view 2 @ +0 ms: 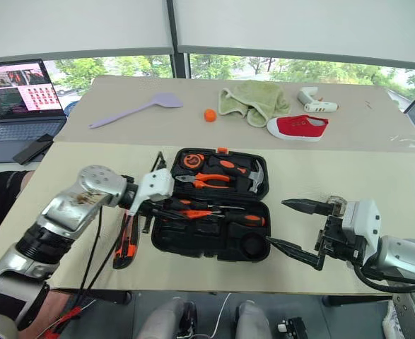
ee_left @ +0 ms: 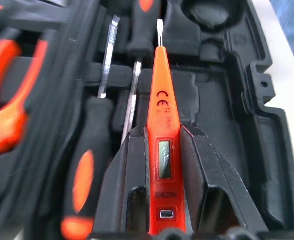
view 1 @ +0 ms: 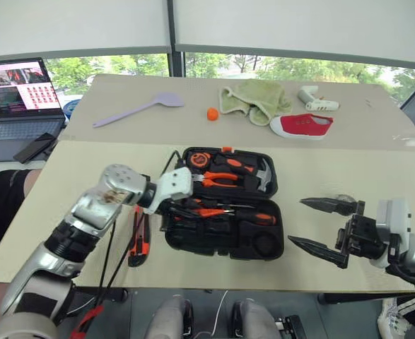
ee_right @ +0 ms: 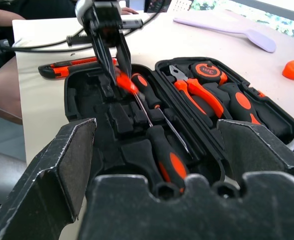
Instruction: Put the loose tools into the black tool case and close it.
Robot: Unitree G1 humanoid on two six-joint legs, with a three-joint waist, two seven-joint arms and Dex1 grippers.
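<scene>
Tester going into the case; utility knife not packed yet.

Left gripper is clamped on the slim orange tester screwdriver, tip aimed into the near half of the open black tool case, just over the recesses. Right gripper hangs off the case's right side, fingers wide apart, holding nothing. Orange-black utility knife lies on the table just beside the case's left edge. My read: next move is to line the tester up with its slot, lower it, release; then fetch the knife and shut the lid. Left wrist view shows the tester running alongside two seated screwdrivers; head views hide that under the gripper but show the knife outside the case.
</scene>
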